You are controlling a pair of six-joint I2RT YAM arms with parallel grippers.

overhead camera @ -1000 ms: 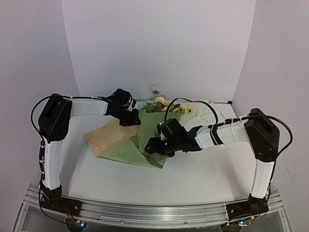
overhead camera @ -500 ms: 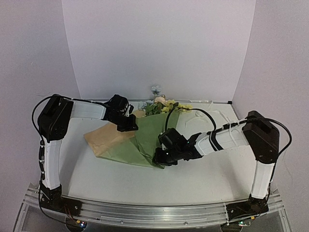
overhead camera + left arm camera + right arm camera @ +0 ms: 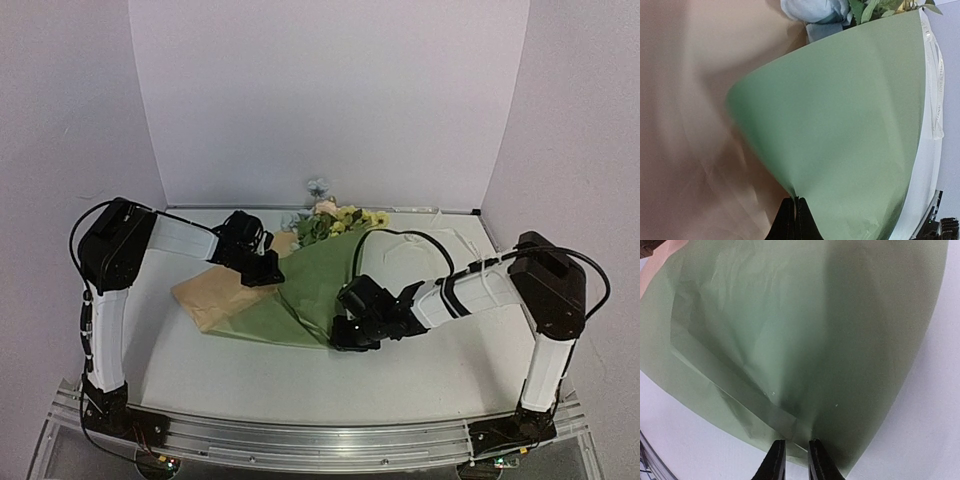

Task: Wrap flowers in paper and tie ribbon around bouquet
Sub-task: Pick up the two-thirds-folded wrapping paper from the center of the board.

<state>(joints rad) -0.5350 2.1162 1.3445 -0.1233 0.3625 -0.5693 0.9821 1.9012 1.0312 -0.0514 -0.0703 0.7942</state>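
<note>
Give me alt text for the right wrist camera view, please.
Creased olive-green paper fills most of the view, folded over itself. The right hand is open at its near edge at the bottom, with white table showing at the right.

- White table point(image 3: 420, 370) carries everything.
- Tan sheet point(image 3: 205, 295) lies flat toward 9 o'clock.
- Olive-green paper point(image 3: 310, 290) sits at centre, overlapping the tan sheet.
- Flowers point(image 3: 335, 220) at 12 o'clock, blooms poking from the paper.
- Cream ribbon point(image 3: 937, 85) toward 2 o'clock, just beside the paper.
</note>
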